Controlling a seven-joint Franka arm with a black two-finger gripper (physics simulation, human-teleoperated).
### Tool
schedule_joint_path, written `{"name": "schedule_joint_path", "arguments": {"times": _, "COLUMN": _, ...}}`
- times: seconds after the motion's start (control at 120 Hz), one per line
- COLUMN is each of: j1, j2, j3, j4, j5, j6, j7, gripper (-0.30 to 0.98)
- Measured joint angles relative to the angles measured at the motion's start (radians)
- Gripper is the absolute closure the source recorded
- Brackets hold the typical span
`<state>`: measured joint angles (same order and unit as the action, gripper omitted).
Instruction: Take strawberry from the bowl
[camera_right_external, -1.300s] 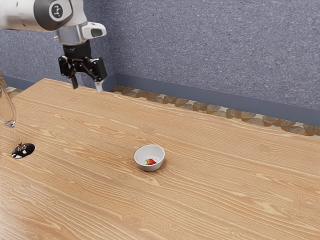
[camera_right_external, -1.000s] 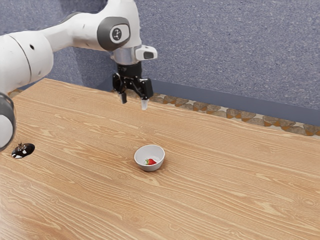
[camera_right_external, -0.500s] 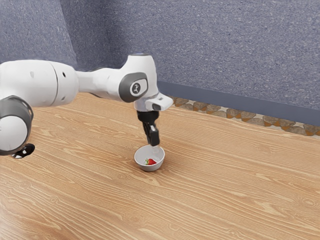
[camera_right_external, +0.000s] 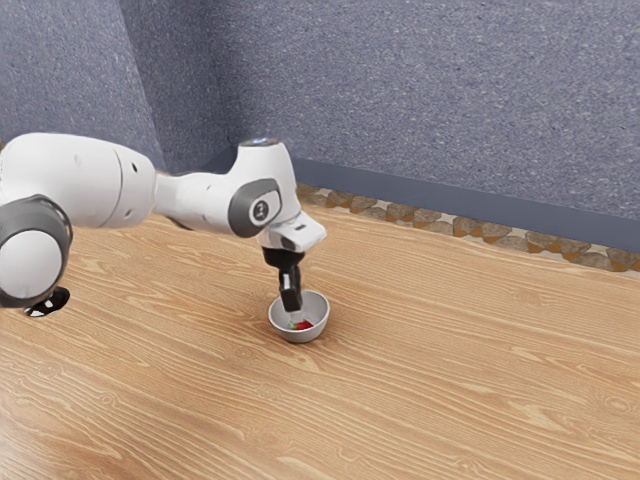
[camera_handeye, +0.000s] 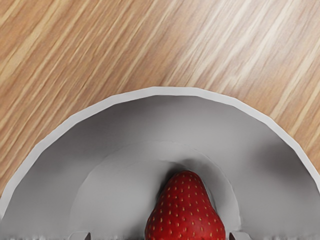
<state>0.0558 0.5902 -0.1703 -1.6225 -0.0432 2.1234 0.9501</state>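
Observation:
My gripper (camera_right_external: 294, 317) points down into the white bowl (camera_right_external: 316, 326), its fingertips inside the rim and just over the red strawberry (camera_right_external: 304, 325). In the wrist view the strawberry (camera_handeye: 185, 212) lies on the floor of the bowl (camera_handeye: 165, 91), under my hand. The tips of my gripper (camera_handeye: 160, 236) peek in at that view's lower edge, wide apart on either side of the berry, with a gap between one tip and the fruit. My gripper is open. The berry's green top is partly hidden.
The dark round base of a glass (camera_right_external: 48, 301) stands on the wooden table (camera_right_external: 450, 370) at the exterior view's left, with part of the arm over the rest of it. A blue wall runs behind the table.
My arm has swung in from over the table's far side and come down, and the fingertips have gone from above the bowl to inside it. Bowl and strawberry have stayed put.

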Motion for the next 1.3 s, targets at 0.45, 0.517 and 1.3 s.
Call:
{"name": "schedule_joint_path", "arguments": {"times": 0.45, "j1": 0.002, "j2": 0.041, "j3": -0.001, "j4": 0.006, "j5": -0.019, "j6": 0.028, "j7": 0.130, "gripper": 0.44}}
{"name": "schedule_joint_path", "arguments": {"times": 0.517, "j1": 0.001, "j2": 0.041, "j3": -0.004, "j4": 0.008, "j5": -0.018, "j6": 0.029, "j7": 0.141, "gripper": 0.46}}
{"name": "schedule_joint_path", "arguments": {"times": 1.3, "j1": -0.210, "j2": 0.032, "j3": -0.020, "j4": 0.157, "j5": -0.020, "j6": -0.081, "j7": 0.167, "gripper": 0.64}}
